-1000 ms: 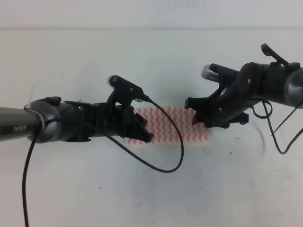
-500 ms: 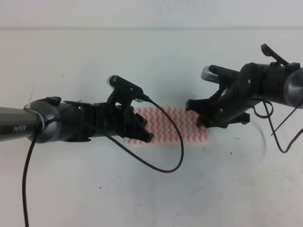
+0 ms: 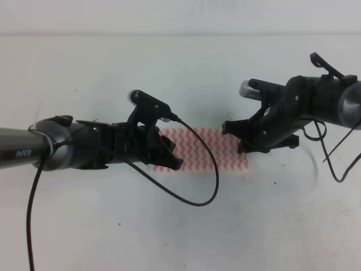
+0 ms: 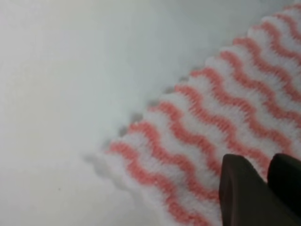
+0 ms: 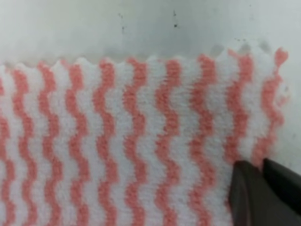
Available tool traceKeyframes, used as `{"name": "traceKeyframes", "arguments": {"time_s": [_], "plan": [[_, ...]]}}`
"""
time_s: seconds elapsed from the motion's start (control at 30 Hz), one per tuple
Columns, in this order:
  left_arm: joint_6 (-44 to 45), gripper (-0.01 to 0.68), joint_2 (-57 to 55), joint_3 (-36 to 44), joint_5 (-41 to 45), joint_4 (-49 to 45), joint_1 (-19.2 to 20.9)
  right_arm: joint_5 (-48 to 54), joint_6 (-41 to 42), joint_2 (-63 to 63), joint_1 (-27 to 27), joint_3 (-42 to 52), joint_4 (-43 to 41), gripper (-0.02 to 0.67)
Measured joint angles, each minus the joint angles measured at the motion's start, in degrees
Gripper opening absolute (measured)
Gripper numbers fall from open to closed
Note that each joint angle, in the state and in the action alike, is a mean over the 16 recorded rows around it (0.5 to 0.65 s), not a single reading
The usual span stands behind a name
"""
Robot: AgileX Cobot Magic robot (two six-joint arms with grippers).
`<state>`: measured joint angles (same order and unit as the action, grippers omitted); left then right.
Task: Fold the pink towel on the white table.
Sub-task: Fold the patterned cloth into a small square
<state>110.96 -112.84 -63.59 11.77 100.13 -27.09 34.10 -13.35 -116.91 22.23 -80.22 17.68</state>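
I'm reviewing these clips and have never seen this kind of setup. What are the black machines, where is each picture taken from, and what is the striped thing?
The overhead picture shows two robot arms above a white table. Each ends in a gripper: the left gripper and the right gripper. Between them lies the pink towel, flat, with wavy pink and white stripes. The other two pictures come from cameras on the wrists, looking down close at the cloth; the dark shapes in their lower corners are gripper fingers. Both grippers sit at the towel's ends, but whether they pinch it cannot be told.

Looks like a robot lab bench: bare white table, two black arms with exposed cabling.
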Motion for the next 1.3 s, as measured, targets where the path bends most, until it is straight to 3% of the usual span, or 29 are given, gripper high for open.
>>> {"name": "traceKeyframes", "arguments": {"time_s": [1.0,1.3], "plan": [[0.9,0.107,0.9,0.0,7.6,-0.1,0.0,-3.5,10.0,6.2,0.1,0.0,12.1,-0.016],[1.1,0.107,3.7,0.3,4.2,-1.1,0.4,-3.6,10.7,6.2,0.1,0.0,12.9,-0.015]]}}
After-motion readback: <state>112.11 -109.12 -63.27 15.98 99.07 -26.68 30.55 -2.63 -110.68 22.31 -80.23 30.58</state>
